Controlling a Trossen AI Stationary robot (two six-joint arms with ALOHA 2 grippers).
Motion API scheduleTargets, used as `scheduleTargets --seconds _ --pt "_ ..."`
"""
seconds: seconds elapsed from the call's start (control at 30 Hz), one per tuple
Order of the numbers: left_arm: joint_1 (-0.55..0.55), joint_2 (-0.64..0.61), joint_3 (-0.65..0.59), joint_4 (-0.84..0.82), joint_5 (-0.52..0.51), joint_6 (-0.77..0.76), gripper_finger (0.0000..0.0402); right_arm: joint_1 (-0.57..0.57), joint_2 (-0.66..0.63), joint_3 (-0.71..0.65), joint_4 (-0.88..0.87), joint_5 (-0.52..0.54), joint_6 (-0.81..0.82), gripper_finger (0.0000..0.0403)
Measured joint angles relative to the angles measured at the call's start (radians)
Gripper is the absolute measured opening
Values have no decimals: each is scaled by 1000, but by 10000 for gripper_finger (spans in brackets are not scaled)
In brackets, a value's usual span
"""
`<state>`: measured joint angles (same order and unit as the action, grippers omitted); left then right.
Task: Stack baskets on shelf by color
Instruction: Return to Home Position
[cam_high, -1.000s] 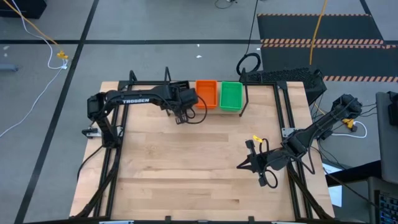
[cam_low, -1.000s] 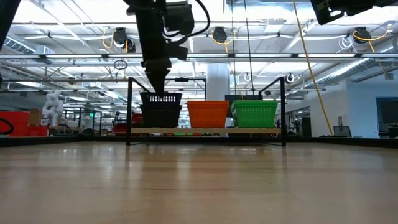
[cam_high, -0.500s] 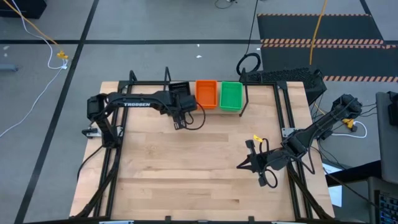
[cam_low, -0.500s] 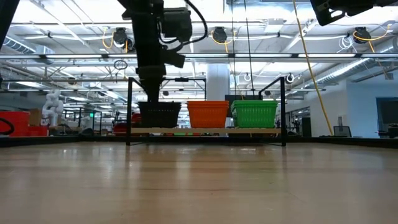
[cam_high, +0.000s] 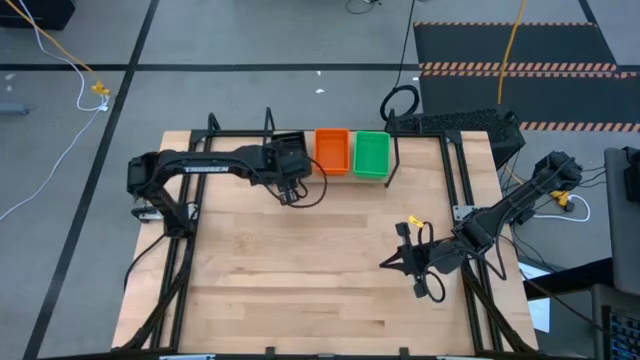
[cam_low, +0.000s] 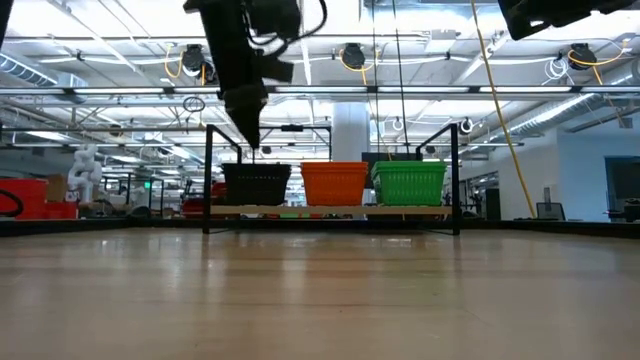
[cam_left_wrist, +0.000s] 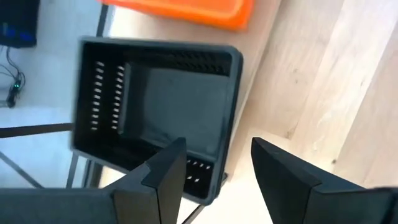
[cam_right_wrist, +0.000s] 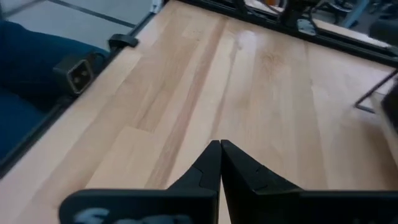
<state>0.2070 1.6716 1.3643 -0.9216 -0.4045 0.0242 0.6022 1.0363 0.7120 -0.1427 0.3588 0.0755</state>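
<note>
Three basket stacks sit side by side on the shelf (cam_low: 330, 210) at the table's far edge: black (cam_high: 288, 146) (cam_low: 257, 184) on the left, orange (cam_high: 332, 150) (cam_low: 334, 183) in the middle, green (cam_high: 371, 155) (cam_low: 410, 183) on the right. My left gripper (cam_high: 288, 193) (cam_low: 253, 140) (cam_left_wrist: 214, 158) is open just above the black stack's near rim (cam_left_wrist: 211, 168) and touches nothing. My right gripper (cam_high: 400, 262) (cam_right_wrist: 219, 149) is shut and hovers over the table's right side, far from the shelf.
Black metal uprights (cam_low: 208, 180) (cam_low: 456, 180) frame the shelf ends. A dark rail frame runs along the table's left and right edges (cam_high: 462, 190). Bare wooden tabletop (cam_high: 300, 270) lies between the shelf and the near edge. Cables (cam_high: 318, 190) hang by the left wrist.
My left gripper lowered a black basket onto the black stack, let go of it, then rose clear and drew back a little toward the table's left. The black stack now stands level with the orange and green ones. The right arm kept still.
</note>
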Motion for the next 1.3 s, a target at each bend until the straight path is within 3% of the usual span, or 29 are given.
scheduleTargets --seconds 0.2,0.3,0.43,0.53,0.6,0.67,0.83,1.03,1.17,1.3 --pt "-15 -74 -1 2 -5 -25 184 -9 0 -15 23 38 -14 4" --pt "-61 -126 -77 151 -7 -71 184 -26 0 -97 120 68 -39 4" --pt "-170 -193 -298 522 36 -92 184 -65 4 -288 471 111 -43 4" --pt "-276 -246 -466 768 38 -128 184 -100 15 -430 811 50 -18 4" --pt "-343 -282 -546 899 4 -132 184 -118 16 -484 963 -21 -17 4" --pt "-400 -364 -605 911 -75 -131 184 -126 -4 -502 1014 -48 -45 4" --pt "-490 -659 -671 863 -235 -120 184 -130 -199 -463 892 -49 -154 4" --pt "-554 -987 -850 901 -261 -112 184 -135 -498 -448 537 -35 -187 4" --pt "-575 -1126 -1031 1011 -286 -89 184 -139 -624 -448 428 -22 -175 4" --pt "-574 -1239 -1126 1100 -312 -44 184 -151 -704 -448 367 -23 -205 4"
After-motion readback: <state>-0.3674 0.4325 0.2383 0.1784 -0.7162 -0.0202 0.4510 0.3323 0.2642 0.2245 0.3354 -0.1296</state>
